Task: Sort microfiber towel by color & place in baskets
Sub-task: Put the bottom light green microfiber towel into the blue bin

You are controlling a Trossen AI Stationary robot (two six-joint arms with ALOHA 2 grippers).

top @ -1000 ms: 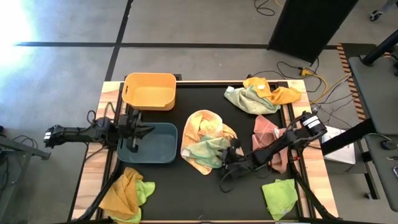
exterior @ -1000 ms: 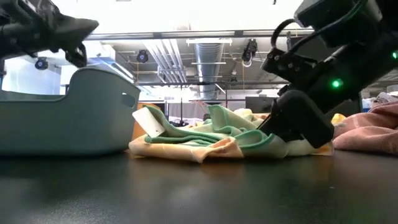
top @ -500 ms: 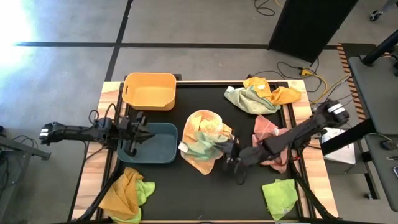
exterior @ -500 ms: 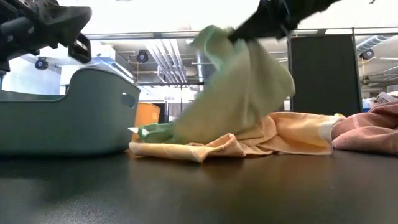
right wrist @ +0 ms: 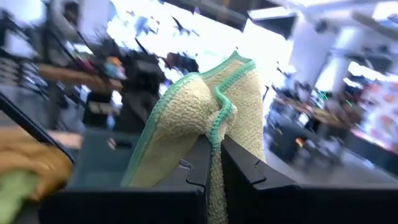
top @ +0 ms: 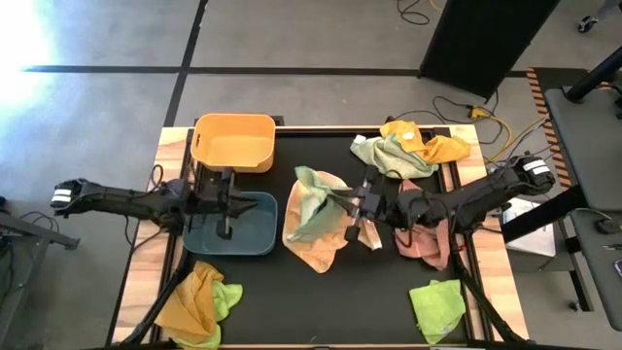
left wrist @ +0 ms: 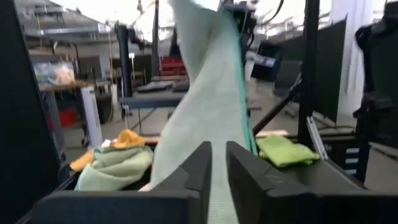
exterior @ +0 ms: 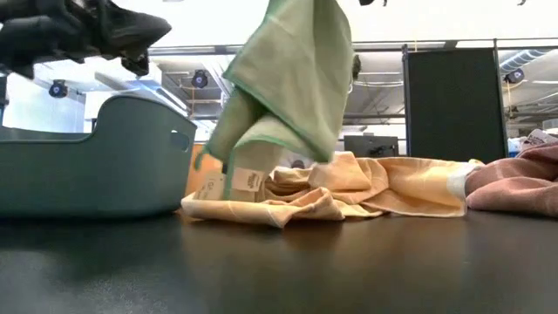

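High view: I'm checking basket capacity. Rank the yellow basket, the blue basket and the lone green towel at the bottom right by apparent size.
1. Blue basket and yellow basket: look alike, no clear ranking.
2. Green towel: clearly smallest.

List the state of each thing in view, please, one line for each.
Right gripper: shut on green towel.
Green towel: lifted, hanging.
Orange towel: lying rumpled on table.
Left gripper: above grey basket, holding nothing.
Grey basket: upright.
Yellow basket: upright, empty.
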